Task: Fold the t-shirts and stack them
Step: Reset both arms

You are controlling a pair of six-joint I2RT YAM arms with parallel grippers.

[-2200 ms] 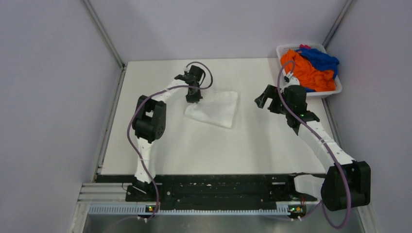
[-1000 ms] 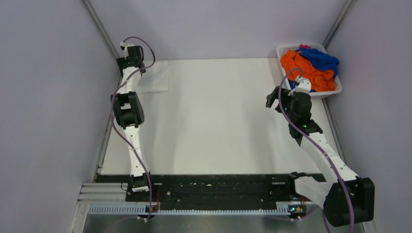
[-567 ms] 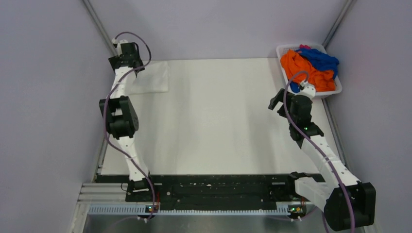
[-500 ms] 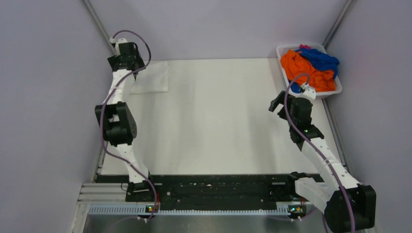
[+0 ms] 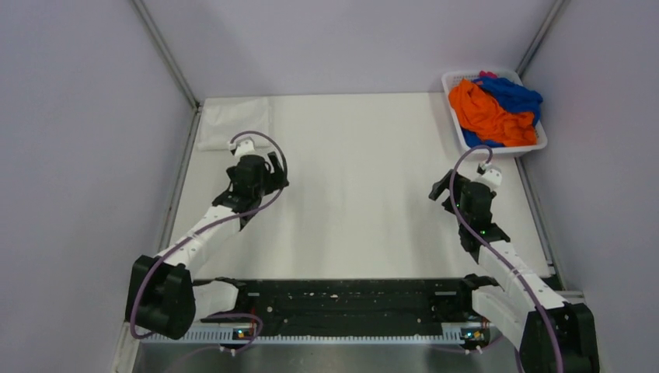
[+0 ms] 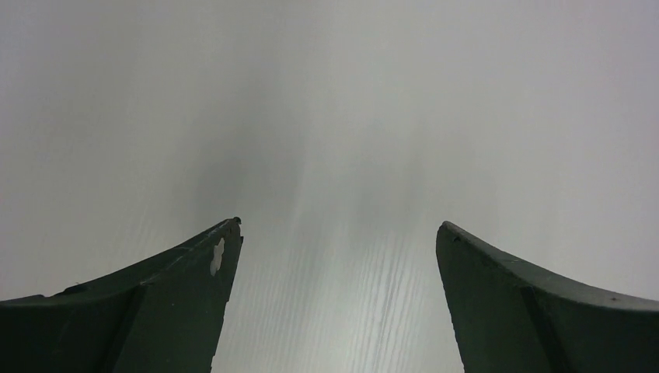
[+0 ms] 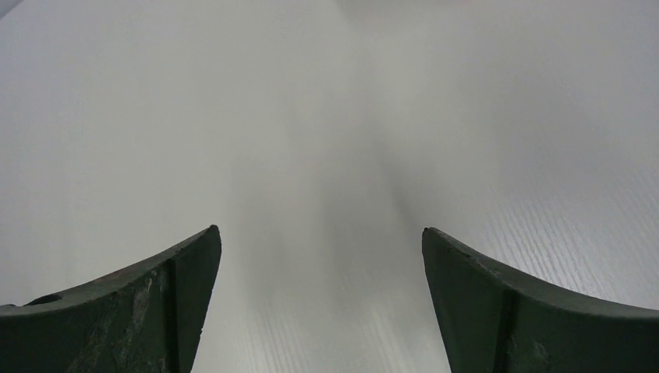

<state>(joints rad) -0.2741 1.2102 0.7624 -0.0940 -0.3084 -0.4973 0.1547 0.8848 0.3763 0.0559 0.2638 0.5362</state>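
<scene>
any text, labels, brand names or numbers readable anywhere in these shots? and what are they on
None can be read in any view.
The folded white t-shirt shows only plain cloth, no print in view.
The orange t-shirt and blue t-shirt in the basket show no lettering.
The left gripper and right gripper bear no markings.

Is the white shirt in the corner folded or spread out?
Folded. The white t-shirt lies as a small flat rectangle at the far left corner of the table, with no sleeves showing.
</scene>
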